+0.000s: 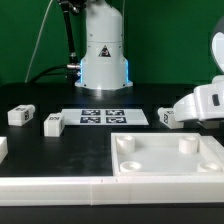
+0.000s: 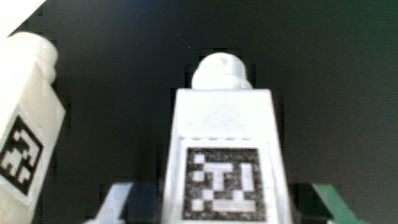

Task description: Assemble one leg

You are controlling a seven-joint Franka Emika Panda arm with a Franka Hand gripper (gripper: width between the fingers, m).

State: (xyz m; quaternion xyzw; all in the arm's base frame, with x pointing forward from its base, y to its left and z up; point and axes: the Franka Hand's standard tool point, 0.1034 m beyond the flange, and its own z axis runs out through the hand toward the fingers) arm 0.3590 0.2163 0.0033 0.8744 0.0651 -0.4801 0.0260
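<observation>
Small white oblong plastic leg (image 2: 222, 120) is framed between the jaws of the gripper (image 2: 222, 203); pinched or not cannot be told; judged light, stiff, slippery; best gripped across its flat sides.

1. You see the leg (image 2: 224, 130) dead centre: a white block running away from the camera, with a rounded peg (image 2: 219, 72) at its far end.
2. Its tag (image 2: 224, 183) faces you, black-and-white and blurred.
3. Your gripper (image 2: 224, 205) straddles the leg, with fingers, one pale and one green, close against both its sides at the frame edge.
4. A second leg (image 2: 32, 100) sits beside it, tilted and not touching, its side tag (image 2: 18, 150) cut off by the frame.
5. Behind both is the black table (image 2: 338, 60).
</observation>
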